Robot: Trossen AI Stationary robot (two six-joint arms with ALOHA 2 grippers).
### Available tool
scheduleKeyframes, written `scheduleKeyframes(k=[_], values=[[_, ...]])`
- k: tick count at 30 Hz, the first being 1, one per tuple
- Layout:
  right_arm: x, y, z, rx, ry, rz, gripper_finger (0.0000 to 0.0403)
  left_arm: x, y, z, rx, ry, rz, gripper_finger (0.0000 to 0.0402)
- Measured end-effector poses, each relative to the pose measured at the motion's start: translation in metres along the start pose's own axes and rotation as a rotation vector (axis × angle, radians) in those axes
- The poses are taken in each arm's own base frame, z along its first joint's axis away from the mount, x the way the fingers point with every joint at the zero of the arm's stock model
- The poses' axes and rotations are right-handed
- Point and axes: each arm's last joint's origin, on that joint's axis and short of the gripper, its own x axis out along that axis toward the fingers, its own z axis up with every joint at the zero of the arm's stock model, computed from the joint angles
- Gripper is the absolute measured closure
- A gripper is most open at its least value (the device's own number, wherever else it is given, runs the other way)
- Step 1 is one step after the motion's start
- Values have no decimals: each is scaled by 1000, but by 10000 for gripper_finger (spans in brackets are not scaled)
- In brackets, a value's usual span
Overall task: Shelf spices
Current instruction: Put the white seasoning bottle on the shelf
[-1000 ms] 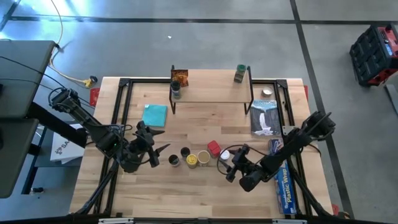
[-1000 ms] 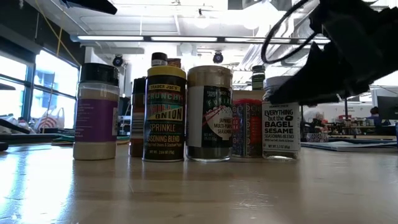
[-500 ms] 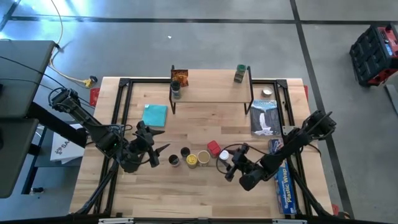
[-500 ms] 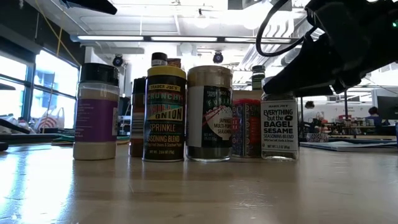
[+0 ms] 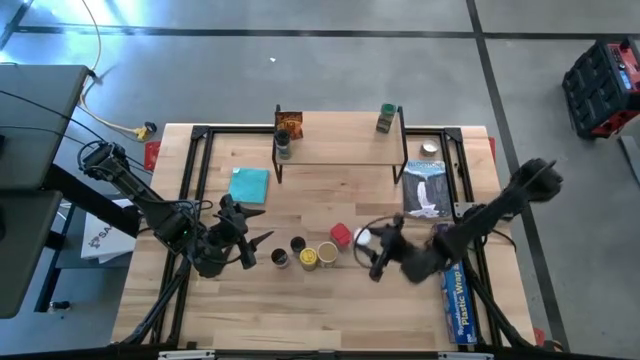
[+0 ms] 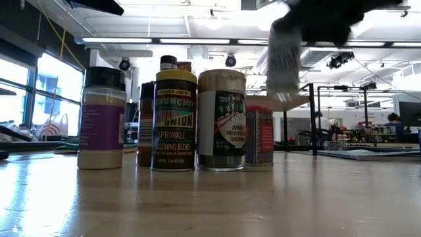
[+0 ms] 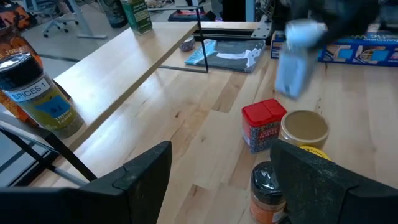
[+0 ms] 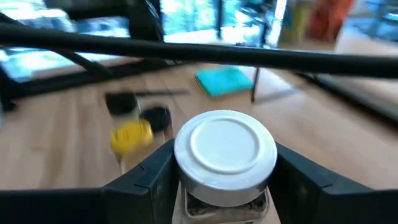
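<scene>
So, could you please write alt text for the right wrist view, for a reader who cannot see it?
A white-lidded spice jar sits gripped between the right gripper's two dark fingers, seen from above its lid. Beyond it, blurred, lie the wooden table, a yellow-topped jar, dark-topped jars, a teal cloth and a black shelf leg.

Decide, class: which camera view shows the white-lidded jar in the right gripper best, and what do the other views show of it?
The right wrist view: the white-lidded jar fills it, clamped between the right gripper's fingers. The low view shows it blurred, lifted off the table; the left wrist view a pale smear; the high view only a white dot.
</scene>
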Motion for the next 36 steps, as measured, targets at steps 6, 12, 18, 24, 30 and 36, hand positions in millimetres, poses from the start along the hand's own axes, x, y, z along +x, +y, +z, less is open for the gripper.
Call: scheduleKeyframes(k=[6,12,18,24,30,36], values=[[9,-71,65,-14,-78,153,210,0,0,0,17,0,2,135],[33,-139,95,-48,-62,176,210,6,4,2,7,8,27,135],[55,-175,123,-110,46,152,210,13,8,3,-10,37,27,135],[68,-180,155,-262,151,206,210,15,10,4,-15,41,34,135],[82,-199,186,-394,206,186,210,15,9,4,-17,44,28,135],[101,-239,211,-337,203,199,210,15,9,4,-17,46,24,135]])
